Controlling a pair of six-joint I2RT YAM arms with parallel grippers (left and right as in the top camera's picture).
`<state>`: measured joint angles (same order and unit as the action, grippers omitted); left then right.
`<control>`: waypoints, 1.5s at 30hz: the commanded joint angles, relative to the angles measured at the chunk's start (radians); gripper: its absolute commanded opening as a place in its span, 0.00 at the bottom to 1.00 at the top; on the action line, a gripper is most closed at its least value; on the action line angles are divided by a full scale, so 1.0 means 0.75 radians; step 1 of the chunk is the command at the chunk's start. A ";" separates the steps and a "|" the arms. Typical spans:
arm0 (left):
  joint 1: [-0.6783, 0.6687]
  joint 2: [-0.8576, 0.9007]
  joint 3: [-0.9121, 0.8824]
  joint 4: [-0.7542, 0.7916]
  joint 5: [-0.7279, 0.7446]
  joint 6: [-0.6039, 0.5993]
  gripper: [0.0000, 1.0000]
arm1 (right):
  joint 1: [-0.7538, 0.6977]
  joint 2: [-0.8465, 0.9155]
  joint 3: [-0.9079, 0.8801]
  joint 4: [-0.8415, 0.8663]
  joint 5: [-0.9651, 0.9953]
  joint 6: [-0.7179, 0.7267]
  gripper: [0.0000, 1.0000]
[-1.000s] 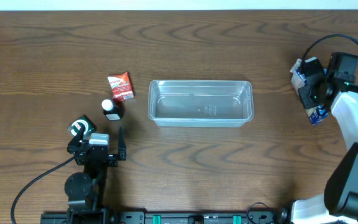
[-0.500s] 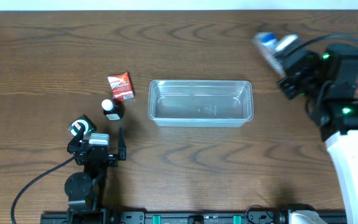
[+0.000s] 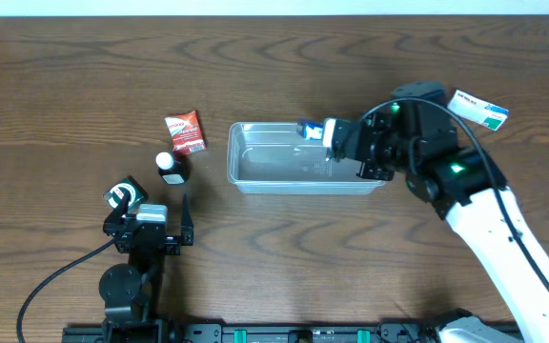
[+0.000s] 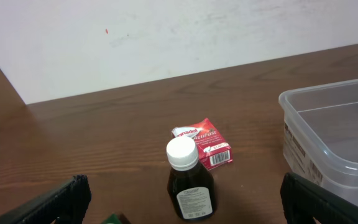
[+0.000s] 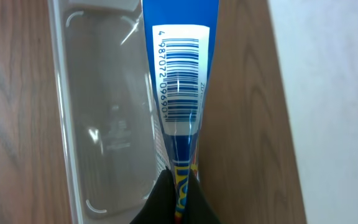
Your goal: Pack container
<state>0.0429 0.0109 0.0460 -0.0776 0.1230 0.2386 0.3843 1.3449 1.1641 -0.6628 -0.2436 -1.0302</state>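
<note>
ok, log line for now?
right gripper: shut on blue packet, over container rim | left gripper: open, by bottle | red packet: on table

Wood table [image 3: 84, 76]. Red packet [image 3: 185, 132] lying flat, left of centre. Dark bottle [image 3: 170, 168], white cap, upright, label facing front, just beside packet on its near side. White box [image 3: 478, 109] with blue and green print, askew, far right. Blue pack [image 3: 313, 128] with white barcode label, mid-table. Pale wall [image 4: 166, 37] behind.
</note>
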 commanded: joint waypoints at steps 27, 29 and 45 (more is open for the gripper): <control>-0.004 -0.009 -0.035 -0.019 -0.001 -0.007 0.98 | 0.037 0.373 0.017 0.032 -0.064 -0.061 0.01; -0.004 -0.009 -0.035 -0.019 -0.001 -0.007 0.98 | 0.037 0.394 0.017 0.037 -0.064 -0.082 0.01; -0.004 -0.009 -0.035 -0.019 -0.001 -0.007 0.98 | -0.009 0.502 0.017 0.146 -0.053 -0.101 0.01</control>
<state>0.0429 0.0109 0.0460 -0.0776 0.1234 0.2386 0.3981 1.7157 1.1641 -0.5598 -0.2722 -1.0904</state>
